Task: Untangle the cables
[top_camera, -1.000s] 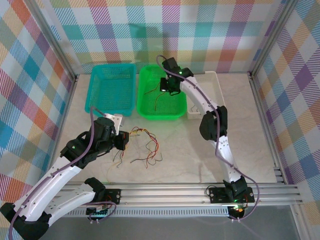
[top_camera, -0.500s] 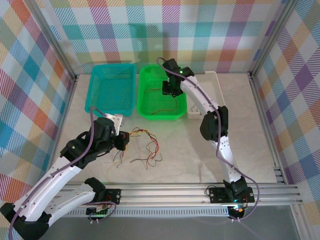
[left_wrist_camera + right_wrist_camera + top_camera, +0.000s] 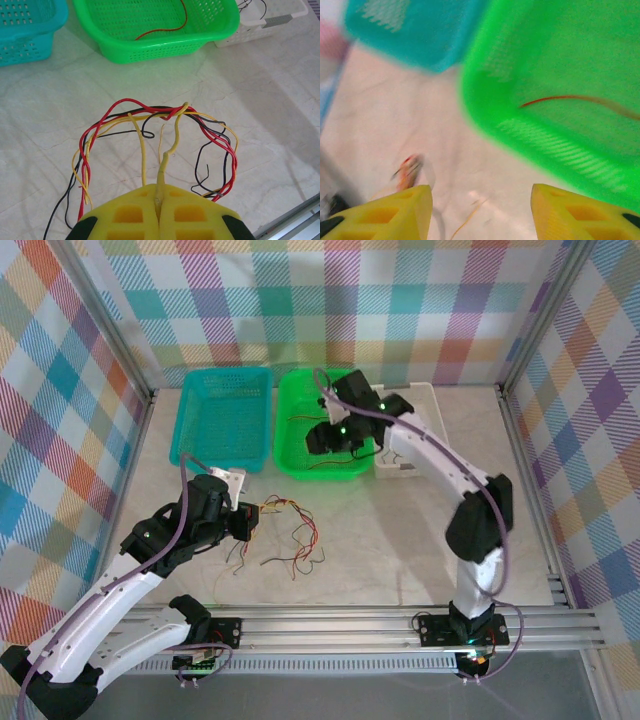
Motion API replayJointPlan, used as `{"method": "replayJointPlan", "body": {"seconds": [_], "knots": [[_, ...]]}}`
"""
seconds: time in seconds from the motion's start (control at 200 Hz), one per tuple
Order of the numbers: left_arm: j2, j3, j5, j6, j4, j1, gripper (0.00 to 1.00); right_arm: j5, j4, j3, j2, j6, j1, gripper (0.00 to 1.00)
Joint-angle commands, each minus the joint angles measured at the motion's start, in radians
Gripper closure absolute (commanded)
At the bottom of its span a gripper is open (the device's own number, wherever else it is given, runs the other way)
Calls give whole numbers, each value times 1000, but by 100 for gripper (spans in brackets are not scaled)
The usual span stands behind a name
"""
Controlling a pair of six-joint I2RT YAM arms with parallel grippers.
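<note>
Top view, near edge: left end effector (image 3: 248, 521) high above the worktop (image 3: 400, 530), pads pressed together on one yellow-tan wire (image 3: 170, 145); wrist cam shows it running out from btwn the yellow fingers (image 3: 130, 212) toward 12 o'clock. That wire feeds into the tangle of cables (image 3: 292, 532): red, yellow & black loops knotted together on the marble, just at 3 o'clock of the left end effector. Farther out, green basket (image 3: 300, 468) at 12 o'clock of the tangle, w/ a single red wire (image 3: 165, 27) lying inside. Right end effector (image 3: 322, 437) hangs over that basket, its fingers (image 3: 395, 210) spread wide, nothing btwn them. Teal basket (image 3: 225, 420) sits just beside the green one at its 9 o'clock; white tray (image 3: 430, 400) at its 3 o'clock, a few dark wires (image 3: 248, 6) in it
</note>
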Motion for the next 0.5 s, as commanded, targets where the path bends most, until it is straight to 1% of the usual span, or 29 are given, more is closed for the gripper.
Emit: {"method": "replayJointPlan", "body": {"seconds": [0.0,0.065,0.15,0.265,0.495], "knots": [[-10,-9,21,25,21,10,100,-246,203,-165,-98,-66,20,43],[-7,-7,23,25,22,10,100,-260,237,-244,-125,-87,35,43],[-5,-7,28,27,22,10,100,-287,262,-311,-122,-95,45,43],[-9,-9,23,27,21,10,100,-268,315,-388,-113,-97,65,44],[-5,-8,15,27,18,10,100,-246,337,-391,-60,-106,124,47]]}}
